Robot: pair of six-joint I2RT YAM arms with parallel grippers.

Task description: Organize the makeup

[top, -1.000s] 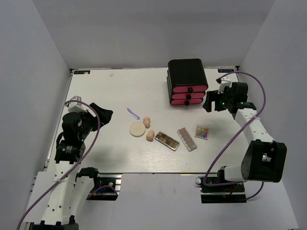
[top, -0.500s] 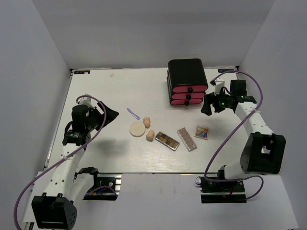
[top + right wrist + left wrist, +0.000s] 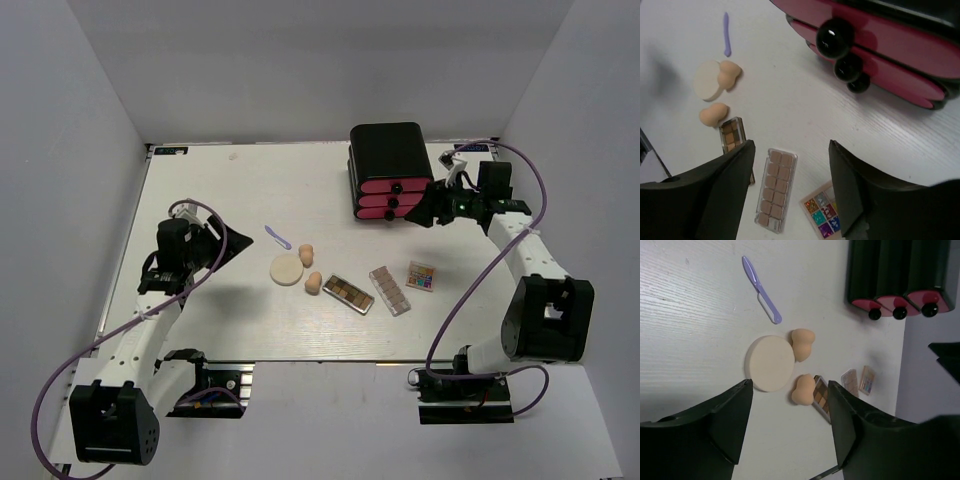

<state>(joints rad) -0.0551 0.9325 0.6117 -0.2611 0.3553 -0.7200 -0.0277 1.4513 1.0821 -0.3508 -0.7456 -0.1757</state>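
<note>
With our left hand (image 3: 228, 243) and right hand (image 3: 421, 213) spread and empty, we judge the two egg sponges (image 3: 306, 254) (image 3: 313, 283) beside the round puff (image 3: 287, 270) on the worktop (image 3: 240, 185) light and squashy, best pinched across their waists.

Puff (image 3: 286, 270), sponges (image 3: 307, 254), lavender stick (image 3: 277, 236) and palettes (image 3: 348, 293) lie clustered.
</note>
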